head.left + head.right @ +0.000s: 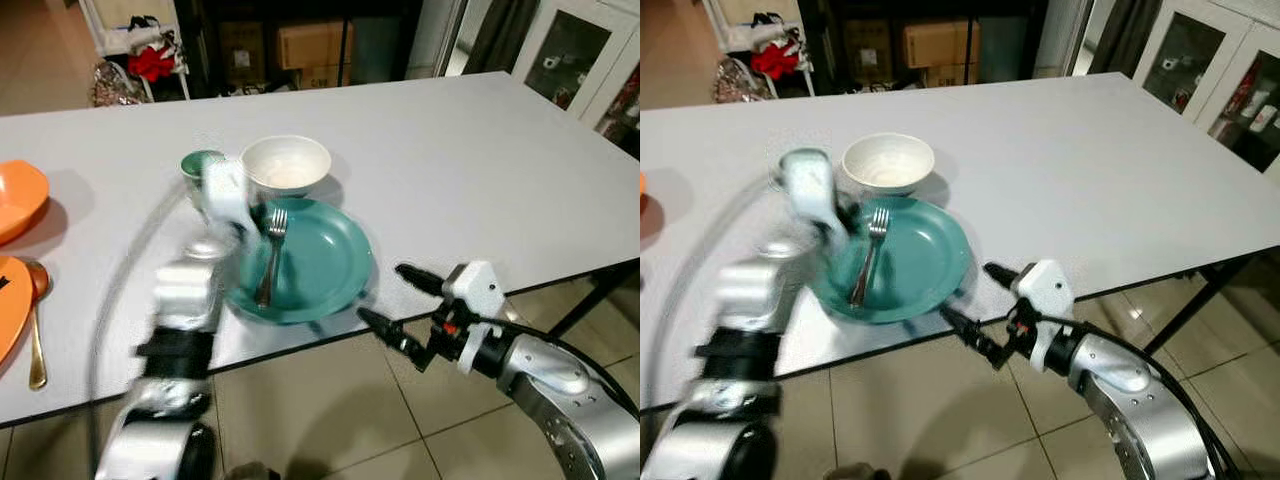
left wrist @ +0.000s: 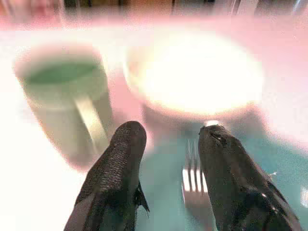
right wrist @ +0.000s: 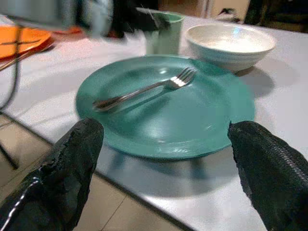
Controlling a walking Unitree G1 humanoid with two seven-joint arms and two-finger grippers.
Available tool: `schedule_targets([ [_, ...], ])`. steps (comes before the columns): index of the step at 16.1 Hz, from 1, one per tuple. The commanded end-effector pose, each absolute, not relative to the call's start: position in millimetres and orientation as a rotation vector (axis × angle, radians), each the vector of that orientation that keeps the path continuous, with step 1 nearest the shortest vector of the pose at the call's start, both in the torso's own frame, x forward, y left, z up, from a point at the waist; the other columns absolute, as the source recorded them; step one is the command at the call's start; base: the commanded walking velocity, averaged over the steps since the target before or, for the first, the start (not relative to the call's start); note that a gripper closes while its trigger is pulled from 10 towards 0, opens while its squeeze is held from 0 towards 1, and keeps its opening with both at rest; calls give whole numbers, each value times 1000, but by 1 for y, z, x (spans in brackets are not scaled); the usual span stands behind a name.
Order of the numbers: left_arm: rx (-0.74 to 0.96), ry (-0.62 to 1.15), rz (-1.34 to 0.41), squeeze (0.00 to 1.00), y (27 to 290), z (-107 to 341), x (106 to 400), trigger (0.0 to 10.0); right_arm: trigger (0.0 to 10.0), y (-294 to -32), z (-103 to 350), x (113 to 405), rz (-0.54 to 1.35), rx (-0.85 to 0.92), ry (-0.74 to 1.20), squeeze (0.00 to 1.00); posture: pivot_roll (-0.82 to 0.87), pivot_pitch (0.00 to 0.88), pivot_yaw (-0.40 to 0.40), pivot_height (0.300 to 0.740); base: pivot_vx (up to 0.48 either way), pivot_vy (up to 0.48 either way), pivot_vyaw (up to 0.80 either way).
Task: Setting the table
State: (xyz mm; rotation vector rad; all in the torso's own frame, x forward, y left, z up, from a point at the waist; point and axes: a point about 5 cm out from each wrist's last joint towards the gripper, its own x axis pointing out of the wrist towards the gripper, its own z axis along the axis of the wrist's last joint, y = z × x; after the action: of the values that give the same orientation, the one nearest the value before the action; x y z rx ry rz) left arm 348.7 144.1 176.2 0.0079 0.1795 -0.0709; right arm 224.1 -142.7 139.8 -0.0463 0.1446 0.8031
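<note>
A teal plate (image 1: 315, 265) lies near the front edge of the white table (image 1: 470, 170), and a silver fork (image 1: 271, 255) rests on it. Just behind the plate stand a white bowl (image 1: 287, 165) and a green mug (image 1: 199, 168). My left arm is motion-blurred. Its left gripper (image 2: 172, 130) is open over the plate's far rim, above the fork's tines and between mug and bowl. My right gripper (image 1: 382, 293) is open at the table's front edge, level with the plate's near right rim, and holds nothing.
Two orange dishes (image 1: 18, 198) and a gold spoon (image 1: 36, 330) lie at the table's left end. A dark table leg (image 1: 590, 298) stands to the right over the tiled floor. Shelves with boxes (image 1: 312, 45) are behind the table, and a white cabinet (image 1: 575, 55) is at far right.
</note>
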Motion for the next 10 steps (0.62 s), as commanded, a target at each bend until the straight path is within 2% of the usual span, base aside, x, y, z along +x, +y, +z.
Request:
schedule_targets([
  [1, 21, 73, -161, 0, 140, 188, 340, 10000, 10000, -148, 145, 231, 714, -50, 101, 0, 10, 0, 3, 740, 0, 0, 0],
  [3, 53, -28, -211, 0, 147, 192, 318, 10000, 10000, -148, 147, 237, 555, -48, 30, 0, 13, 0, 5, 740, 0, 0, 0],
  [6, 147, -56, -223, 0, 162, 180, 284, 10000, 10000, -136, 146, 238, 452, 27, 0, 0, 38, 0, 6, 740, 0, 0, 800],
  [9, 189, -42, -232, 0, 160, 171, 271, 10000, 10000, -129, 144, 245, 447, 8, -12, 0, 55, 0, -9, 740, 0, 0, 800],
  [10, 139, -7, -223, 0, 158, 165, 267, 10000, 10000, -129, 146, 251, 416, 8, -23, 0, 57, 0, -10, 740, 0, 0, 800],
])
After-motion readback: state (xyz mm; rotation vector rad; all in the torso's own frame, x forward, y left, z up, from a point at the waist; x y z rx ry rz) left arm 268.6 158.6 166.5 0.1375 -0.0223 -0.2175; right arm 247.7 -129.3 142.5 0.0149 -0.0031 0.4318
